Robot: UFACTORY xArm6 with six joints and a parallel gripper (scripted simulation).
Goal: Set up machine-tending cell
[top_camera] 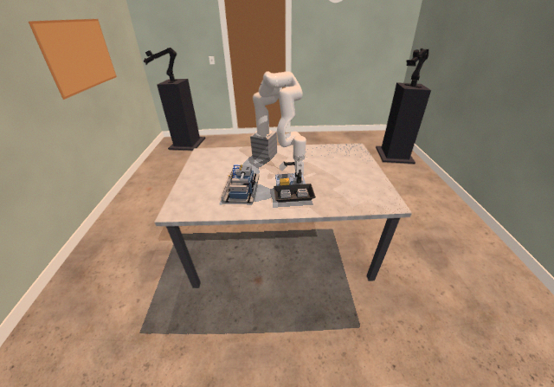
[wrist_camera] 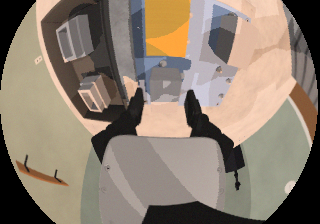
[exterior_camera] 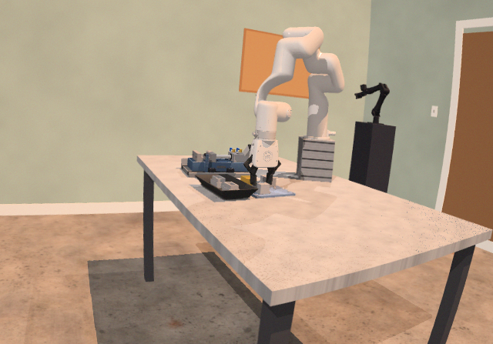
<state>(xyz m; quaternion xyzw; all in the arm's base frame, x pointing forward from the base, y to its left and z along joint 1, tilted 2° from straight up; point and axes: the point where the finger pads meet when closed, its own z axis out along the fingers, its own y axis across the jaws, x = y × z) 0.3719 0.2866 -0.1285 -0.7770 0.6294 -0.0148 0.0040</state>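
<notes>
Green-walled room, table [top_camera: 357, 186] | infeed plate [wrist_camera: 227, 87] beside outfeed tray [wrist_camera: 100, 0] | gripper [wrist_camera: 163, 111] open, empty, above grey aluminium blank [wrist_camera: 166, 86] at plate's near edge | likely rigid, heavy, slick: pinch its long flat sides.

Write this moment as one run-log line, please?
pincer: open, empty | position: above grey blank on infeed plate | brass blank: on plate | outfeed tray: two parts
</notes>
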